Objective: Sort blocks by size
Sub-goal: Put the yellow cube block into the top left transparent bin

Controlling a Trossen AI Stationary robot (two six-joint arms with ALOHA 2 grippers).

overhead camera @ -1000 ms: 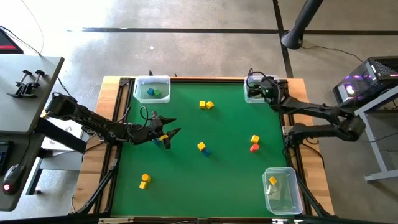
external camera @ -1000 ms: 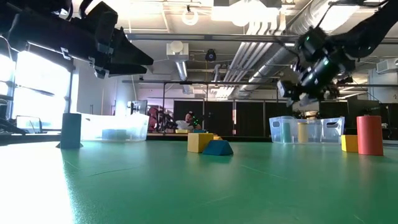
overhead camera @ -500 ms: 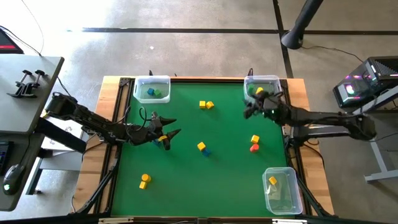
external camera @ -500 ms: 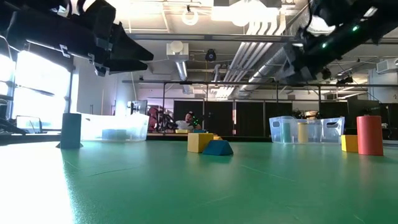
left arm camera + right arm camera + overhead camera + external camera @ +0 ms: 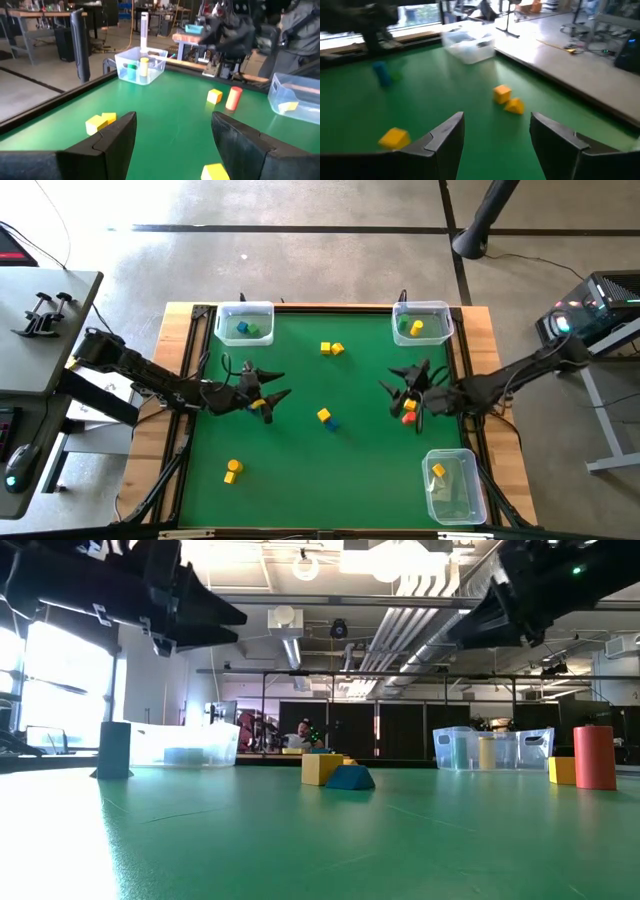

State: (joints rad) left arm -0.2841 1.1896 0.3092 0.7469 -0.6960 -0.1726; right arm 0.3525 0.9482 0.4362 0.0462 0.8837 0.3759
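The blocks are tiny, solid-coloured pieces scattered over the green mat (image 5: 300, 460). Near the far edge sits a yellow pair (image 5: 332, 348), touching each other — one a cube, the other wedge-like in the right wrist view. At mid-table a yellow cube (image 5: 323, 415) touches a blue wedge (image 5: 331, 423). Toward the right side a yellow cube (image 5: 410, 404) stands just beside a red cylinder (image 5: 408, 418), which stands upright and taller than its neighbour in the low view. Near the front left, two yellow blocks (image 5: 232, 471) lie together.

Three clear bins hold more: the far-left bin (image 5: 245, 310) has a blue and a green block, the far-right bin (image 5: 421, 308) a green and a yellow one, the near-right bin (image 5: 452, 490) one yellow block.

The left gripper (image 5: 268, 393) hangs over the mat's left half, jaws apart; a yellow and a blue piece show beneath it. The right gripper (image 5: 404, 385) hovers by the yellow cube and red cylinder, jaws apart, holding nothing.
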